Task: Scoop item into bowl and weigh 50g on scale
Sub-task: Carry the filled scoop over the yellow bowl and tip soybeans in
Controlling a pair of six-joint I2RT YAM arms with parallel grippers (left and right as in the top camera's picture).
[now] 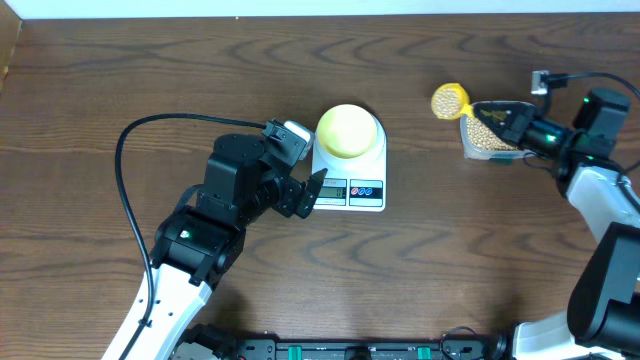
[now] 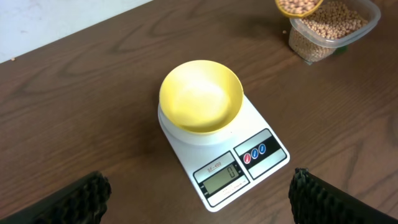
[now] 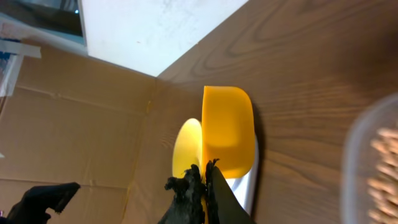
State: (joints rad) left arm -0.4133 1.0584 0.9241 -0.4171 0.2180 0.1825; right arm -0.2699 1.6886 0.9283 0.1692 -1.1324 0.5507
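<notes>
Right claw [image 3: 203,178] is clenched on the handle of the yellow scoop [image 3: 227,130], beans [image 2: 297,6] in its cup; left claw [image 1: 307,192] stands wide, empty, left of the scale [image 1: 365,192].

Dark wood-grain table [image 1: 120,70]; white surface [image 1: 300,7] beyond far edge; brown cardboard [image 3: 81,130] beside table; even light.

My jaws pinch the yellow scoop [image 3: 227,130], held over the brown counter [image 3: 311,62]. Right of the scoop, a blurred clear tub [image 3: 367,168] of beans [image 3: 385,146]; left of it, cardboard [image 3: 81,124].
</notes>
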